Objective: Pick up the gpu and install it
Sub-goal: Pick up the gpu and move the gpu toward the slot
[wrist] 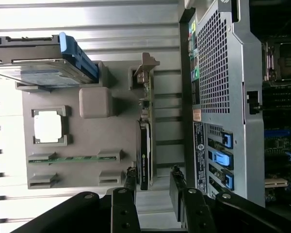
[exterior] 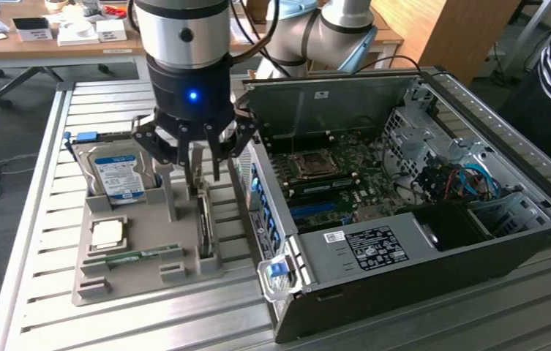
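Open gripper (exterior: 205, 183) poised over the gpu (exterior: 205, 230) in its slot

Reading across the exterior view from its left, your grey holder tray (exterior: 94, 289) stands the hard drive (exterior: 117, 175) upright, with the RAM stick (exterior: 143, 255) lower down. The gpu sits on edge at the tray's right side, just beside the open computer case (exterior: 451, 241). That likely leaves its top edge free for a pinch. Your jaws are spread and grasp nothing; in the wrist view the card's near end lies between the fingers (wrist: 132, 177).
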You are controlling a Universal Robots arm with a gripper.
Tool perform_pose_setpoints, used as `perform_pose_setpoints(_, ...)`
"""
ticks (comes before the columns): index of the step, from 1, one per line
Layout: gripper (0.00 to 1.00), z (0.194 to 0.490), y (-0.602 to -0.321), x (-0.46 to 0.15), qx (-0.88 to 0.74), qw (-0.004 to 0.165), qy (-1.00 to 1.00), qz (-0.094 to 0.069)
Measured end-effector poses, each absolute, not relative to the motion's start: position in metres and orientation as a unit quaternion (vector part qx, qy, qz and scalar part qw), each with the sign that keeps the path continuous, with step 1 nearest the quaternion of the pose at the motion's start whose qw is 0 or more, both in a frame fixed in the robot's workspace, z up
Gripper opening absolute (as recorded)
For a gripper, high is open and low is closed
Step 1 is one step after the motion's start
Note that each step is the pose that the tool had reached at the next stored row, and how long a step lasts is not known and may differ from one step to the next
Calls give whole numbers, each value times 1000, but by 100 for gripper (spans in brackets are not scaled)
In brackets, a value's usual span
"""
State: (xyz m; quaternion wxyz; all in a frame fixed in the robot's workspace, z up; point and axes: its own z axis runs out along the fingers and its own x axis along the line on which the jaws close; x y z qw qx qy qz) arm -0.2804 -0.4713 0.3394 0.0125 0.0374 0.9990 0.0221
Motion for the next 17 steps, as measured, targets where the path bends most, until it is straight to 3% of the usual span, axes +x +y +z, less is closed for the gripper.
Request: perform_pose_setpoints(17, 42, 316, -471, -284, 37, 12, 999, 22)
